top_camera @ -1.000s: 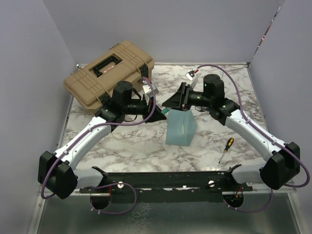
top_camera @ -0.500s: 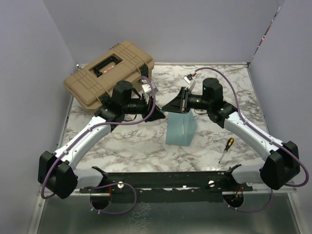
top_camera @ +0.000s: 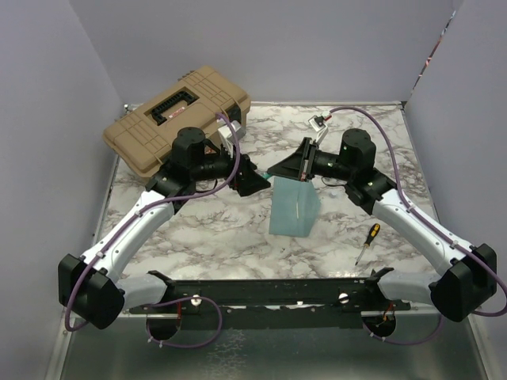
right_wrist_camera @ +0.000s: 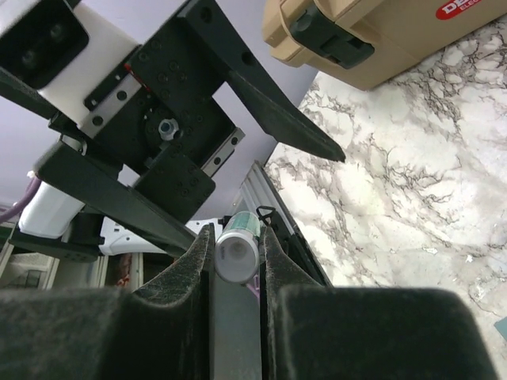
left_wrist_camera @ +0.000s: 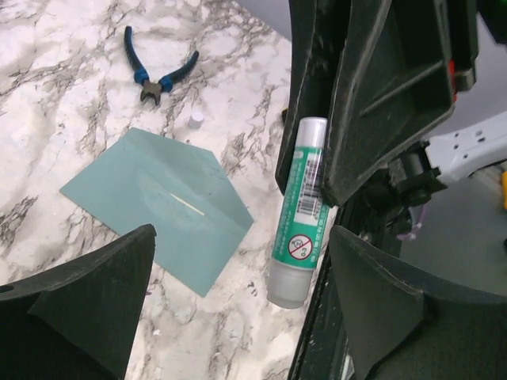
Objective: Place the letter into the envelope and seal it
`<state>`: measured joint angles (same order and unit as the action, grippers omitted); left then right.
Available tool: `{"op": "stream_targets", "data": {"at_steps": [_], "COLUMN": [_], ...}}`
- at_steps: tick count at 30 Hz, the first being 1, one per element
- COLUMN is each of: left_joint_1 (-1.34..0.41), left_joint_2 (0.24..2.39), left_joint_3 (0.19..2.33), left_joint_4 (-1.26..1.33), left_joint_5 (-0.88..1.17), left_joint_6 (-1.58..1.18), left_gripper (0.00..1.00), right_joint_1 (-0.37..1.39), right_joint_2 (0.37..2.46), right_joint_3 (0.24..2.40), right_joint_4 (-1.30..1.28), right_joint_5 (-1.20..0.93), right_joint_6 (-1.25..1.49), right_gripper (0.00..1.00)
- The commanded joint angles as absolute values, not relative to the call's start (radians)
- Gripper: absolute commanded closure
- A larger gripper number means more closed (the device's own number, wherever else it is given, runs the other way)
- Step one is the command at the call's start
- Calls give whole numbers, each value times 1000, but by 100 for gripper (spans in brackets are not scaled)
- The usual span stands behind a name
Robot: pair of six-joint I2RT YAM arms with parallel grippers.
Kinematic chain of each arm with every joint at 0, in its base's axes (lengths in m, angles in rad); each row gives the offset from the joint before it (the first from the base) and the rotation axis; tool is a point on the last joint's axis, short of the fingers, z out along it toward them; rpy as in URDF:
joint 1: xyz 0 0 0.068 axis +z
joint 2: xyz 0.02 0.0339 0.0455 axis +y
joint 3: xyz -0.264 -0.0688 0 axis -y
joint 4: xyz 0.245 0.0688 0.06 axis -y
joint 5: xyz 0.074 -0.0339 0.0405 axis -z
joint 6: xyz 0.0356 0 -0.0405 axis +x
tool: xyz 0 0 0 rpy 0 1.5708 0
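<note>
The teal envelope (top_camera: pixel 295 207) lies flat on the marble table, its flap open in the left wrist view (left_wrist_camera: pixel 158 206). The letter is out of view. My right gripper (top_camera: pixel 275 171) (right_wrist_camera: pixel 236 231) is shut on a green-and-white glue stick (right_wrist_camera: pixel 236 252) (left_wrist_camera: pixel 301 214), held above the table just beyond the envelope's far edge. My left gripper (top_camera: pixel 257 180) (left_wrist_camera: pixel 242 237) faces it with its jaws wide open. The stick's free end hangs between the open fingers and touches neither.
A tan toolbox (top_camera: pixel 178 115) (right_wrist_camera: pixel 380 32) stands at the back left. Blue-handled pliers (left_wrist_camera: pixel 158 71) and a small white cap (left_wrist_camera: pixel 195 119) lie on the marble beyond the envelope. A screwdriver (top_camera: pixel 367 240) lies right of the envelope.
My left gripper has opened and drawn back to the left, off the glue stick. My right gripper has closed on the stick and shifted slightly right with it.
</note>
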<state>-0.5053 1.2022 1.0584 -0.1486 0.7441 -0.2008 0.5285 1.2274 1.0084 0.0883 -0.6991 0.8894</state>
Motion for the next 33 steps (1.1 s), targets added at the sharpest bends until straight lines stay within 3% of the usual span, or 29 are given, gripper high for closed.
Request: {"op": "stream_targets", "data": {"at_steps": [1,4,8,12,20,27,33], "left_joint_1": [-482,-464,-441,-428,-425,-424,-422], "left_joint_2": [1177,1165,1176,1185,1164,1177,1184], "left_joint_3": [1061,1049,1006,960,926,921,922], "left_joint_4": [-20,-3,89,176,213,212,217], "left_joint_5": [829,858,938,993,1017,1002,970], "left_joint_6": [-383,-431,-517,-590,-601,-614,-605], "left_gripper": [7,7,27,39,43,57,76], "right_joint_1": [526,526,524,522,515,515,515], "right_joint_2": [1222,1222,1225,1227,1228,1235,1238], "right_joint_3": [1014,1019,1016,1009,993,985,978], "right_joint_4": [87,85,95,111,142,173,191], "right_joint_5": [-687,-695,-701,-704,-710,-733,-743], "right_joint_6": [883,890,901,912,928,938,941], "right_gripper": [100,100,100,99,100,100,100]}}
